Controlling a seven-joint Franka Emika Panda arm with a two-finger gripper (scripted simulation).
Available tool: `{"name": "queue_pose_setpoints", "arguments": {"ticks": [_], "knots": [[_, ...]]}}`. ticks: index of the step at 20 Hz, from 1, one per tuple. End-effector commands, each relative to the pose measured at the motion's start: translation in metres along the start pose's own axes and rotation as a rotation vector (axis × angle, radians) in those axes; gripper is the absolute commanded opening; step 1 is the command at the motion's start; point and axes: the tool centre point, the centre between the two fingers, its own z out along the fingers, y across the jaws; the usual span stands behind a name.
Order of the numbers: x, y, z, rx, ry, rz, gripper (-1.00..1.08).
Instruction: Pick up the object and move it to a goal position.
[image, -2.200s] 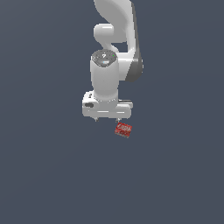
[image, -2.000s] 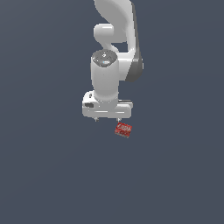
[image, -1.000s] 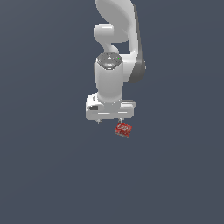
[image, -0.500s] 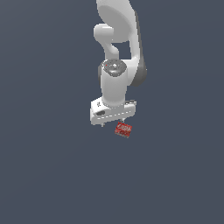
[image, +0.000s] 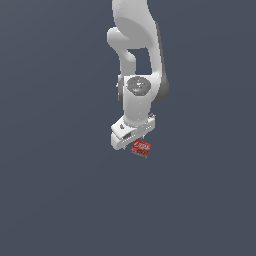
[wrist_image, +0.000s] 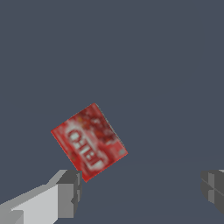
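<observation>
The object (image: 141, 147) is a small red block with white lettering, lying flat on the dark grey surface. In the exterior view my white gripper (image: 131, 140) hangs just above it, slightly toward that view's left, with the hand turned at an angle. The wrist view shows the object (wrist_image: 89, 141) tilted, close to one grey fingertip (wrist_image: 69, 192) but outside the gap. The other fingertip (wrist_image: 214, 188) stands far off, so the gripper (wrist_image: 141, 190) is open and holds nothing.
A plain dark grey surface (image: 60, 200) fills both views. The white arm (image: 137, 45) rises above the gripper. No other objects or edges show.
The hand has twisted about its vertical axis and shifted down and toward the exterior view's right, closer to the object. The object has not moved.
</observation>
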Motion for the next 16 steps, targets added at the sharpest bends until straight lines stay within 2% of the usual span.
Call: {"name": "queue_pose_setpoints", "arguments": {"ticks": [1,9,16], "knots": [[0.001,-0.007,0.007,0.002,-0.001,-0.084,1.0],[0.003,-0.028,0.029,0.011,-0.002,-0.341,1.0],[0.004,-0.042,0.042,0.018,0.002,-0.5,1.0]]}}
